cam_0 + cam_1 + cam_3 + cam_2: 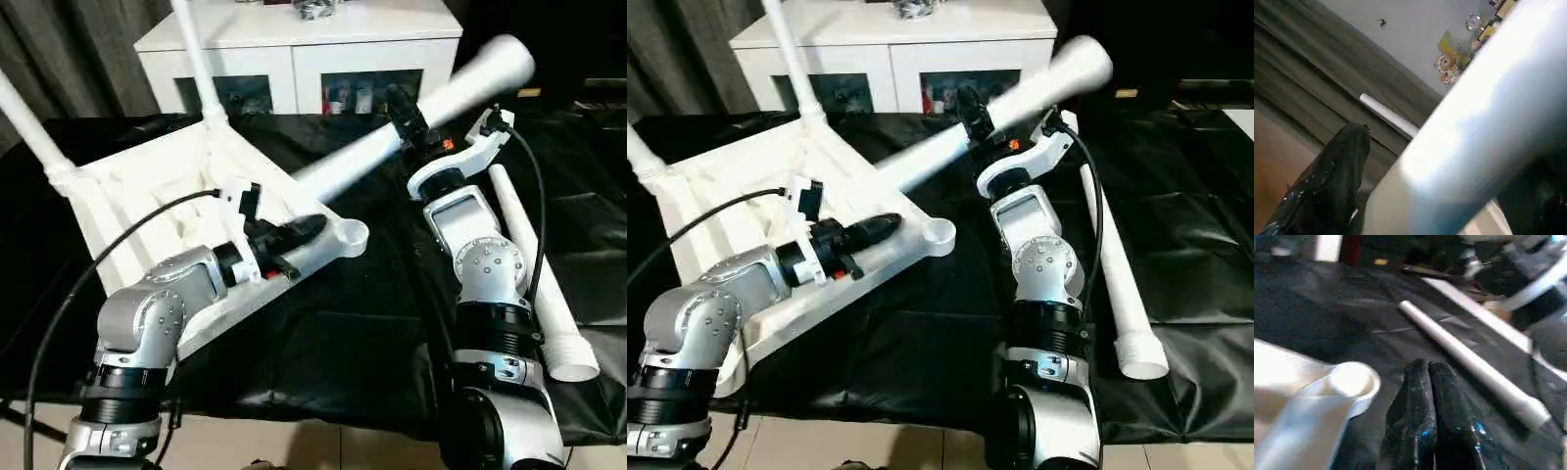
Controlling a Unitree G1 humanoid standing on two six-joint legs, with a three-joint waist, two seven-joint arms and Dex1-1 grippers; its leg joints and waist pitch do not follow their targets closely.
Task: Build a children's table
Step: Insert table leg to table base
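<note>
The children's table top lies upside down on the black cloth, ribbed side up. Two legs stand screwed into its far corners. My left gripper is shut and holds nothing; its fingertips sit just beside the empty corner socket. A third leg slants up to the right, its low end on the table top. My right gripper straddles this leg with the fingers apart, one finger clear of it. A fourth leg lies loose on the cloth to the right.
A white cabinet with glass doors stands behind the work, with small items on top. The black cloth covers the work surface up to its near edge. Dark curtains hang at the back left.
</note>
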